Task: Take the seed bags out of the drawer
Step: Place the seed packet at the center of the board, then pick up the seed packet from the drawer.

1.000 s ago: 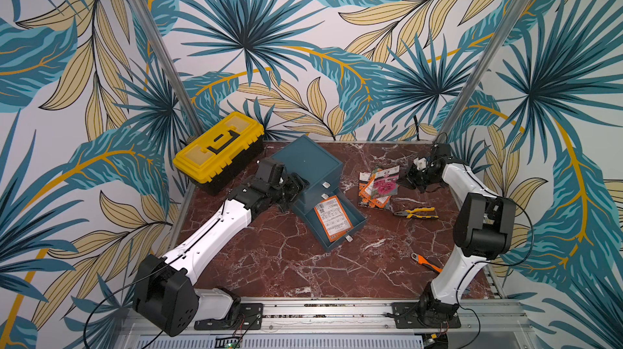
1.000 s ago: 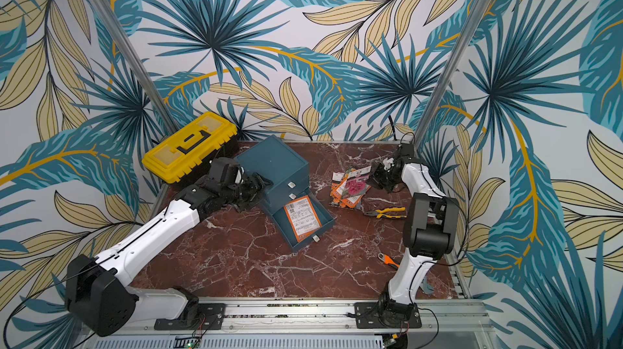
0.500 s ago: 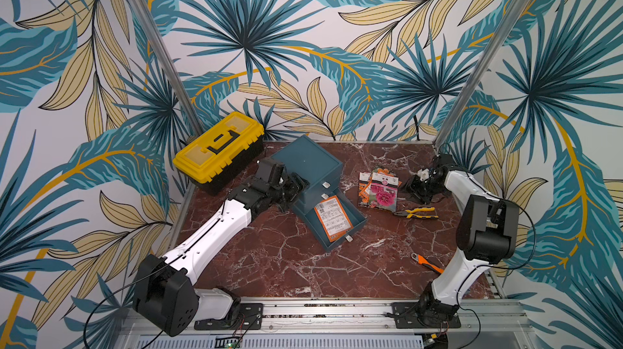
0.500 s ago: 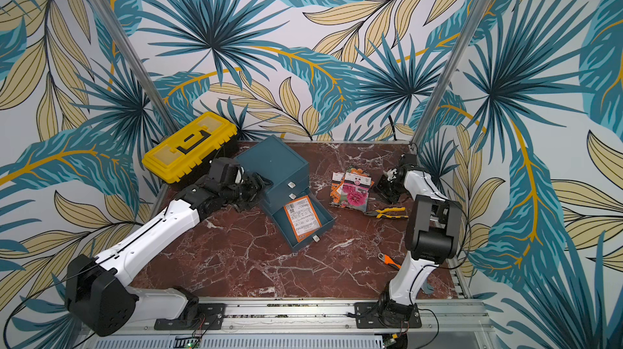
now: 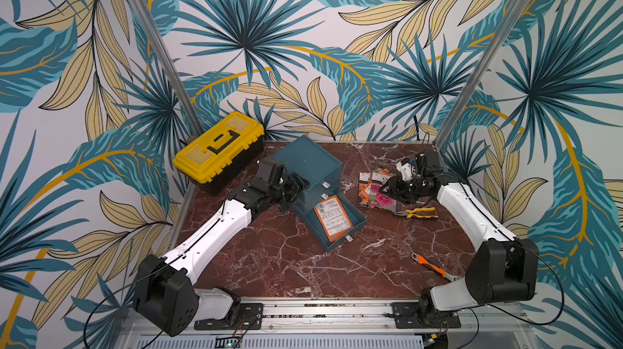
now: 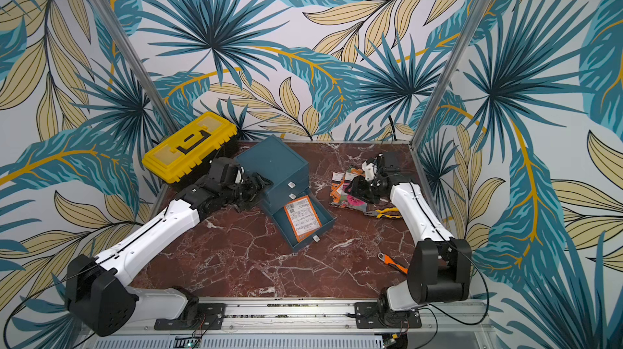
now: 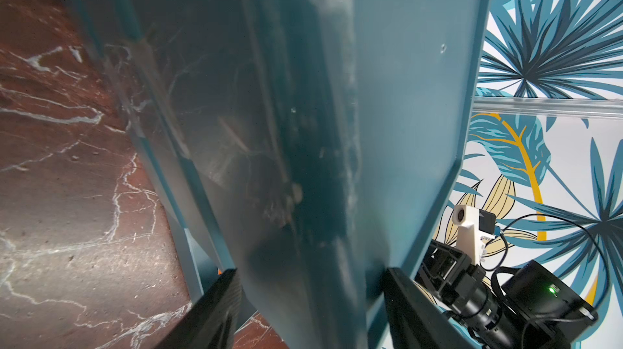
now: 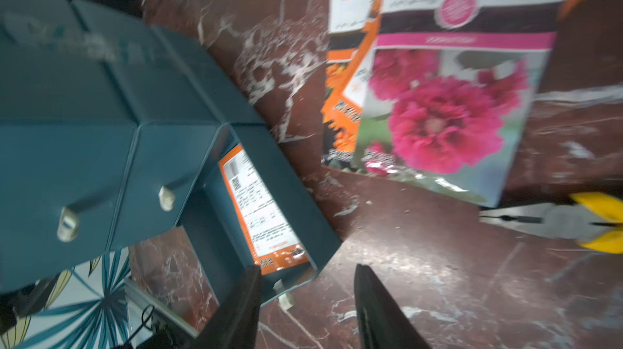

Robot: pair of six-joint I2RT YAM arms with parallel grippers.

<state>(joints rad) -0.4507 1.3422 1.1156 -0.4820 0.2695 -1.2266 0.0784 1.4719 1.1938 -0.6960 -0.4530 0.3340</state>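
Glossy seed bags [image 8: 438, 121] — pink bloom front, orange-white back

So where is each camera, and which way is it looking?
Top views: high above the table's front edge, looking down; both arms, the left gripper and right gripper show.
Left wrist: on the left arm, close against the blue cabinet, which fills the gap between its own fingers.
Right wrist: on the right arm, facing the open drawer, its seed bag and the pink-flower bag; its own fingers stand apart, empty.
Shared: top views and right wrist both show that drawer and seed bag.
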